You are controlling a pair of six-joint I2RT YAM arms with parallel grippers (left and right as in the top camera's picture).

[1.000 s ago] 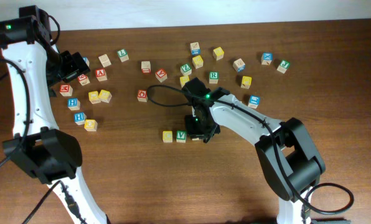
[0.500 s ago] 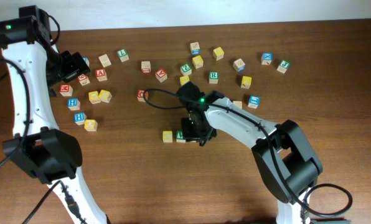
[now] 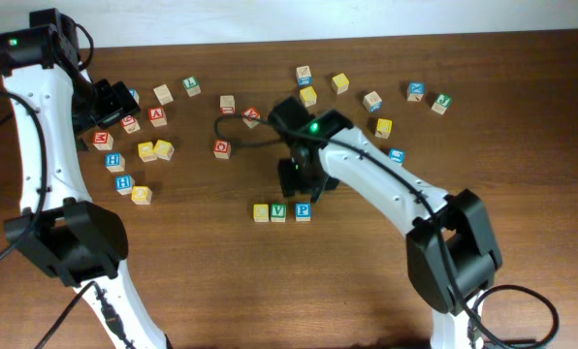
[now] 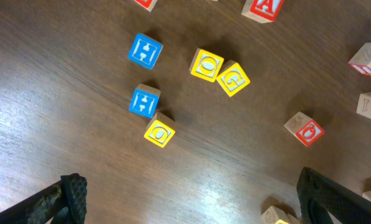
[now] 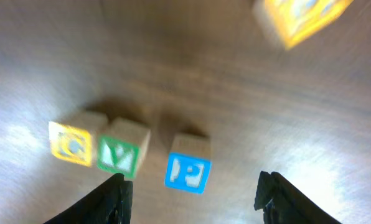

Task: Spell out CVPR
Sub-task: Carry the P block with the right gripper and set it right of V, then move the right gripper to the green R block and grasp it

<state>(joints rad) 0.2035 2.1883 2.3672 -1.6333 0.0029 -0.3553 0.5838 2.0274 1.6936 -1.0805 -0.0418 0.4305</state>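
Note:
Three blocks stand in a row on the table: a yellow C (image 3: 261, 212), a green V (image 3: 279, 212) and a blue P (image 3: 302, 210). They also show in the right wrist view as the C (image 5: 70, 144), the V (image 5: 120, 154) and the P (image 5: 188, 172). My right gripper (image 3: 296, 182) is open and empty, raised just behind the row, and in its own view (image 5: 195, 199) the P lies between the fingers and below them. My left gripper (image 3: 114, 100) is open and empty above the loose blocks at the far left, and its own view (image 4: 195, 205) shows bare table between the fingers.
Loose letter blocks are scattered across the back of the table, among them a red one (image 3: 221, 147), yellow ones (image 3: 154, 150) and blue H blocks (image 3: 123, 182). Under my left wrist lie blue H blocks (image 4: 145, 51), yellow blocks (image 4: 206, 65) and a red block (image 4: 307, 129).
My right gripper has let go of the blue P beside the V, opened, and lifted back away from the row. The left arm has not moved.

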